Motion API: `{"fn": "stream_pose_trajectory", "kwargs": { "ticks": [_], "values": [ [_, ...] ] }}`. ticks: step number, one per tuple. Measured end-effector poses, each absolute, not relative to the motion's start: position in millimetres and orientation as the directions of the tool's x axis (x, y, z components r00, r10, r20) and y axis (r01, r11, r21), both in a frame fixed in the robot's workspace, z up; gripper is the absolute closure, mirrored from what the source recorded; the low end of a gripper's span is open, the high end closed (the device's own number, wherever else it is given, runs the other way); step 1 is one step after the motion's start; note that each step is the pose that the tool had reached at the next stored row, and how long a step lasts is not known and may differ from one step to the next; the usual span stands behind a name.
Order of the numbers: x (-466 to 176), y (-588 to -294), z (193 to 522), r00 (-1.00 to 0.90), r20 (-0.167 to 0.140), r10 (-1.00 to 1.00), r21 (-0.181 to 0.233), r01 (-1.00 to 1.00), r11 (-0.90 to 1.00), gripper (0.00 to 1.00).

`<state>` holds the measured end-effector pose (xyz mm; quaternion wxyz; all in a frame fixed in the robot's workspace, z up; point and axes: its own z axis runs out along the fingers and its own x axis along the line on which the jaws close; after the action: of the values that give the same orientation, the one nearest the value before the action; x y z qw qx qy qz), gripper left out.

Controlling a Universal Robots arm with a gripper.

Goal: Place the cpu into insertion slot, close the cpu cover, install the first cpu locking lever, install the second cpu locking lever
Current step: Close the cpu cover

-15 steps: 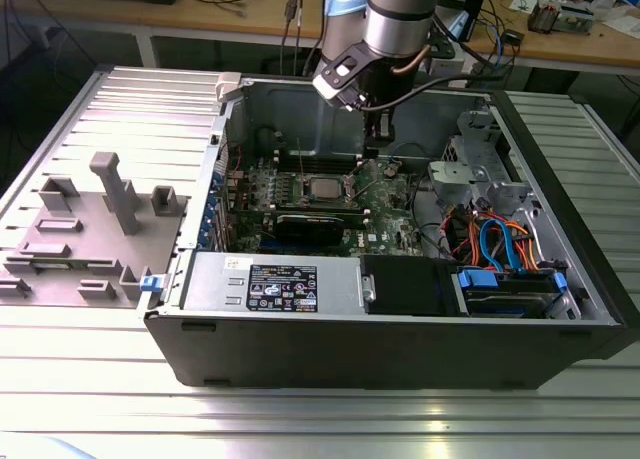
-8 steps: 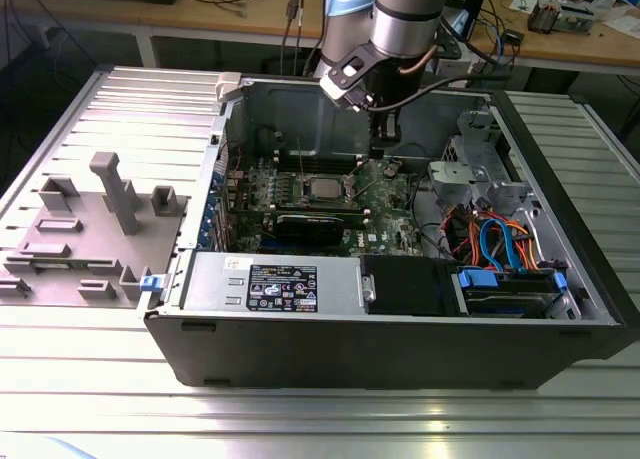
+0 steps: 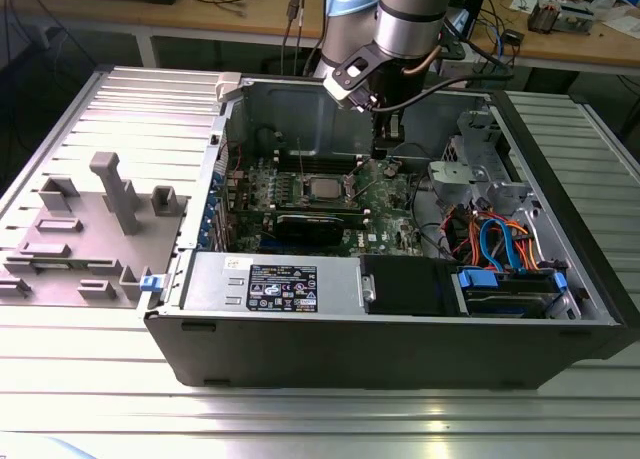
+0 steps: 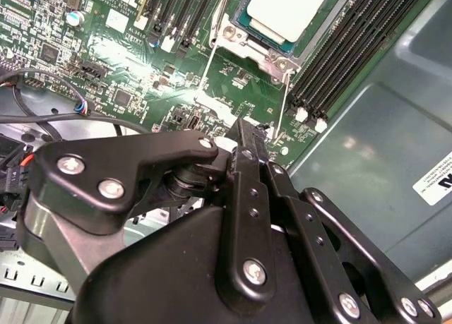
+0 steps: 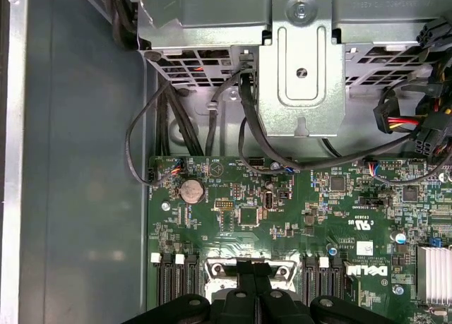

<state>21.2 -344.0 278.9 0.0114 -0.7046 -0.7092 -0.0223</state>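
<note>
Exterior view: the cpu (image 3: 323,188) is seen seated in its socket at mid-frame, just lower and to the exterior view's left of the gripper (image 3: 381,151), whose jaws are pressed together, nothing gripped.

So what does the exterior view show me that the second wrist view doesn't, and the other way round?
Exterior view: the whole open computer case, the arm reaching into it, a black card, and a grey tray on the exterior view's left.
Second wrist view: close detail, namely the hand's black links and screws and the thin wire levers by the socket.
Both: the hand, the green board and the cpu lying in its socket.
</note>
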Motion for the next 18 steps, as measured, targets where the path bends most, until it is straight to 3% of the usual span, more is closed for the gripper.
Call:
{"fn": "stream_pose_trajectory", "kwargs": {
  "ticks": [18],
  "values": [
    [27.3, -344.1, 278.5, -0.007, 0.048, 0.999, 0.015, 1.0, 0.006, 0.89]
  ]
}}
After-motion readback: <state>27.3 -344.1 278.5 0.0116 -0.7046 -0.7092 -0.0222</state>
